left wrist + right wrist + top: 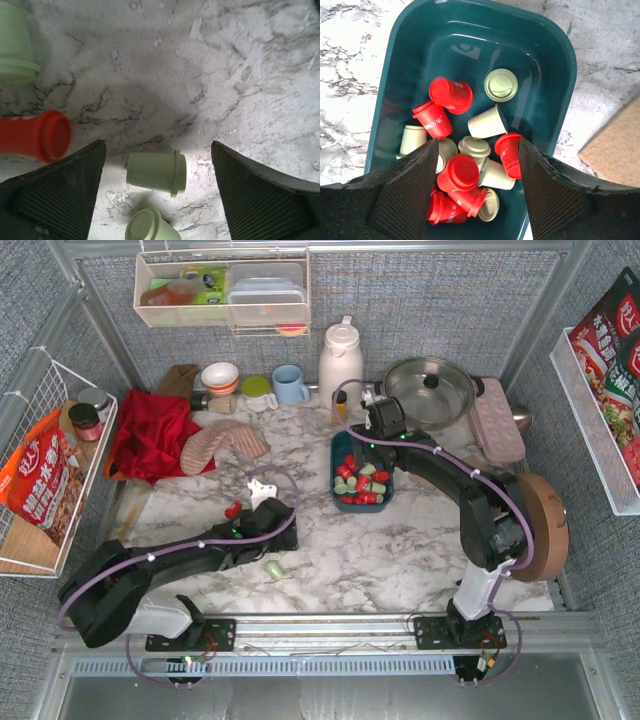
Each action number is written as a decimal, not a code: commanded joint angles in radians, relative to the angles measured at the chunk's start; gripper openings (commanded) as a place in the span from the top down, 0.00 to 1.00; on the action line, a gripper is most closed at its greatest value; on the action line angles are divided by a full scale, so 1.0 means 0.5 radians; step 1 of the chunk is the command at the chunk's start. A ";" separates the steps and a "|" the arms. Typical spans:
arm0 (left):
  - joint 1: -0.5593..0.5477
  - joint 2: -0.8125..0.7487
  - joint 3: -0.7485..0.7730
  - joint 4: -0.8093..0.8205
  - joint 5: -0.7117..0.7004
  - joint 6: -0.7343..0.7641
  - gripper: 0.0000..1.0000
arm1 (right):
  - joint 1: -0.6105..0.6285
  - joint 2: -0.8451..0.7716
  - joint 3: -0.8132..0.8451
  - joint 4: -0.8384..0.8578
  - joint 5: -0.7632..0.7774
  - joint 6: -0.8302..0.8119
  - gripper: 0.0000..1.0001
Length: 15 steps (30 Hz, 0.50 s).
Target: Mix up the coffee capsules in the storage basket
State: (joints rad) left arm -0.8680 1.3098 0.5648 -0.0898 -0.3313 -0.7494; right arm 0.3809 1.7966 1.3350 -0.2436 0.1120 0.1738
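**Inspector:** Report the right end effector (pixel 477 145) first.

**Officer:** Its jaws stood apart with nothing clamped between them, directly above the storage basket (pixel 555 60). The fingers bracketed the middle of the heap. I judged it was placed there to stir or release, not to lift.

**Inspector:** And the contents?

**Officer:** The coffee capsules (pixel 457 172), red and mint, lay jumbled toward the tub's 6 o'clock end in the wrist view. Their axes pointed every way. Most lay on their sides, and one mint pod showed its round face upward near 1 o'clock. The colours were interleaved. In the top view the basket's long axis ran 12 to 6, just right of the bench's centre.

**Inspector:** The left end effector (pixel 159 145)?

**Officer:** It was wide open and holding nothing, low over the bench (pixel 225 60). It straddled a mint capsule (pixel 156 172) lying on its side. That capsule's long axis ran 9 to 3, with the flanged rim toward 3 o'clock. This matches the closing line, so I judged a pinch would land on base and rim rather than on the tapered flanks.

**Inspector:** Anything else nearby?

**Officer:** A red capsule (pixel 40 137) lay at 9 o'clock, just beside one finger, with its wide end toward 3. Further mint pods lay at 6 and 10 o'clock. These strays lay outside the tub, which explained the left arm's station there.
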 commanded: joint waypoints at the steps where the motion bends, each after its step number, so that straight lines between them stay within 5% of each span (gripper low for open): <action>1: 0.000 0.093 0.027 -0.077 0.134 -0.072 0.12 | 0.002 -0.038 -0.027 -0.032 -0.056 -0.013 0.31; 15: -0.005 0.026 -0.055 -0.078 0.228 -0.113 0.38 | 0.016 -0.113 -0.064 -0.043 -0.161 0.005 0.30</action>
State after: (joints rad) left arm -0.8692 1.3060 0.5465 -0.1555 -0.2474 -0.7921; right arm 0.3866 1.7618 1.3125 -0.2646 0.0463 0.1745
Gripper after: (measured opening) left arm 0.622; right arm 0.695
